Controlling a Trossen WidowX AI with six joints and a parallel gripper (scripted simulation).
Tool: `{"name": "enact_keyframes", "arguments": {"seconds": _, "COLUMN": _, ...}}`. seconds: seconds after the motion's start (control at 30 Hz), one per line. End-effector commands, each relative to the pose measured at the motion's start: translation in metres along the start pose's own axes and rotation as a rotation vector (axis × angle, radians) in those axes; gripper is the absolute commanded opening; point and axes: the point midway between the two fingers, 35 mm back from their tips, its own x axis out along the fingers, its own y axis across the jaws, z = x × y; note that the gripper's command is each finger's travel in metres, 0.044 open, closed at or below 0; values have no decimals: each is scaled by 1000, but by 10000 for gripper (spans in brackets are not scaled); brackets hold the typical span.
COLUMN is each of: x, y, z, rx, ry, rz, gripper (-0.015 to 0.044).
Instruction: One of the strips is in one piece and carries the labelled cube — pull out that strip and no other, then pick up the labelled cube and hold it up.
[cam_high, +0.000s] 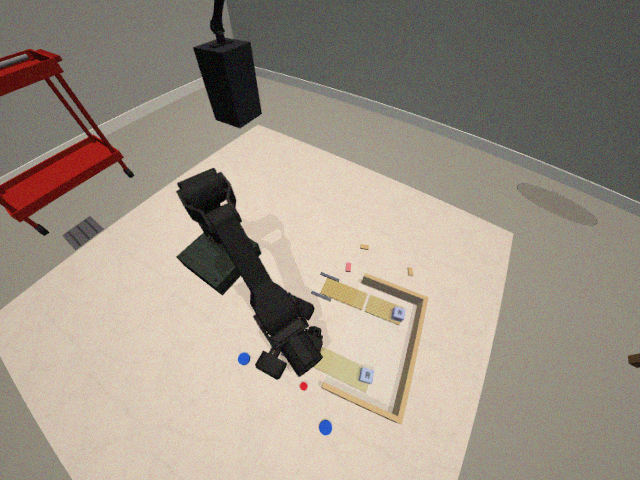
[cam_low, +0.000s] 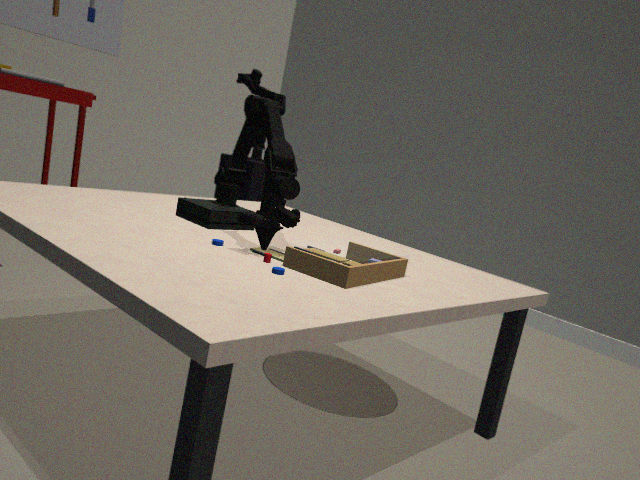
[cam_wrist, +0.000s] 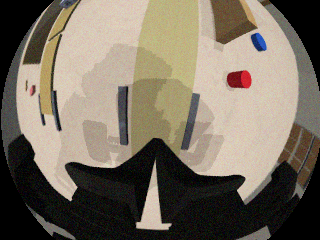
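Note:
A pale green strip is in one piece, with a light blue cube bearing a dark letter on its far end. The other strip is yellow and in two pieces, a near piece and a far piece, with a gap between. A second lettered blue cube sits on the far piece. My gripper is shut on the near end of the green strip, pulling it out. Its tips are low at the near end of the green strip.
A three-sided wooden frame surrounds the far ends. Grey rails flank the green strip. A red cylinder and blue discs lie outside the frame.

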Motion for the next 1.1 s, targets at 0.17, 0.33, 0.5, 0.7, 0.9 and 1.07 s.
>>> {"name": "enact_keyframes", "arguments": {"seconds": 0.17, "x": 5, "y": 1, "z": -20, "rx": 1, "ry": 24, "rz": 7, "gripper": 0}}
{"name": "enact_keyframes", "arguments": {"seconds": 0.33, "x": 5, "y": 0, "z": -28, "rx": 1, "ry": 24, "rz": 7, "gripper": 0}}
{"name": "enact_keyframes", "arguments": {"seconds": 0.5, "x": 6, "y": 0, "z": -35, "rx": 1, "ry": 25, "rz": 7, "gripper": 0}}
{"name": "enact_keyframes", "arguments": {"seconds": 0.7, "x": 5, "y": 0, "z": -45, "rx": 1, "ry": 25, "rz": 7, "gripper": 0}}
{"name": "enact_keyframes", "arguments": {"seconds": 0.9, "x": 5, "y": 0, "z": -54, "rx": 1, "ry": 26, "rz": 7, "gripper": 0}}
{"name": "enact_keyframes", "arguments": {"seconds": 1.07, "x": 5, "y": -1, "z": -62, "rx": 1, "ry": 27, "rz": 7, "gripper": 0}}
